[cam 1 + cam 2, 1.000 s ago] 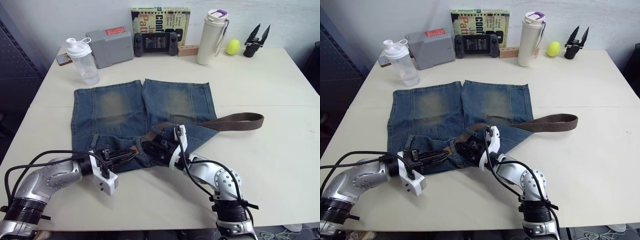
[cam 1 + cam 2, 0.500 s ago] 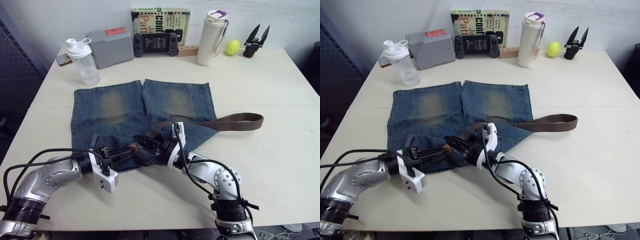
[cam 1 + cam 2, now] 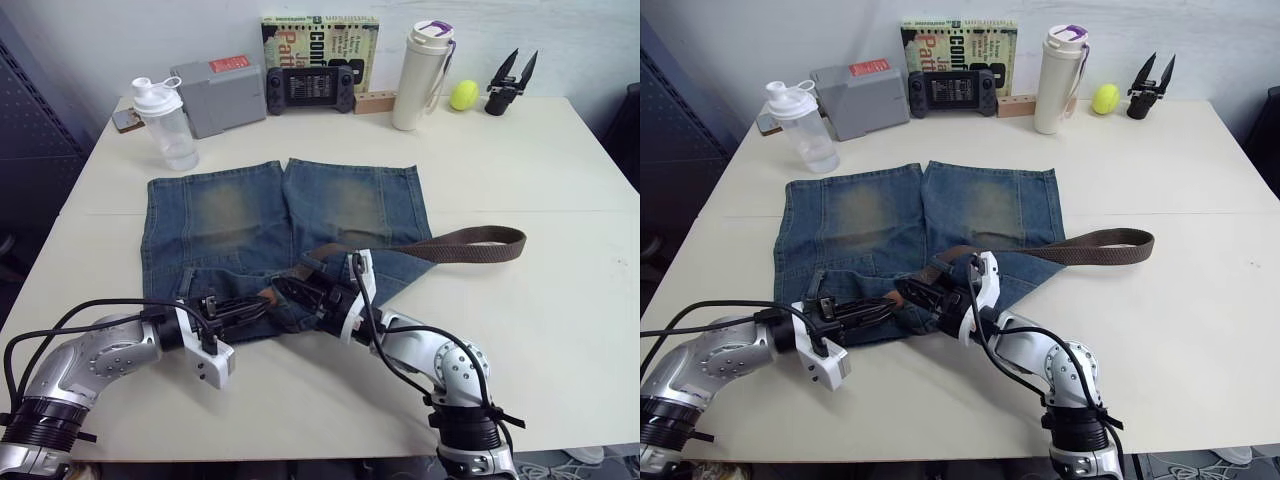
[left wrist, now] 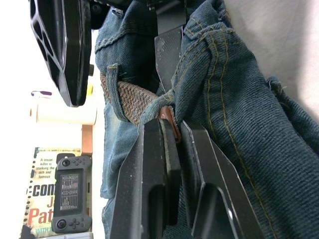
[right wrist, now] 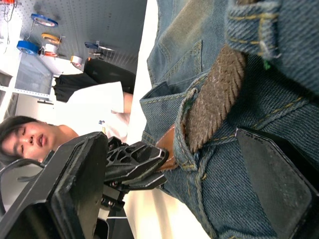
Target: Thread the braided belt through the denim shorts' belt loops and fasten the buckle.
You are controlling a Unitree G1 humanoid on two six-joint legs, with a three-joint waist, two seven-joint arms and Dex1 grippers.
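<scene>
Fingers of our left gripper (image 4: 172,144) pinch the braided belt (image 4: 137,102) tip emerging from a belt loop (image 4: 113,89) on the denim shorts (image 3: 250,215), while our right gripper (image 5: 209,164) stands open beside it, apparently ready to feed slack.

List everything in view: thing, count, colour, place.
denim shorts: one, faded blue, table centre
braided belt: one, dark brown, threaded in waistband, tail trailing right
belt loops: two seen over belt, blue
shaker bottle: one, clear, white lid, back left
box: one, grey
game controller: one, black
book: one, green, against wall
tumbler: one, white
ball: one, yellow
spare gripper: one, black
table: one, cream
person: one, background
left gripper: black, shut on braided belt
right gripper: black, open, at waistband
</scene>
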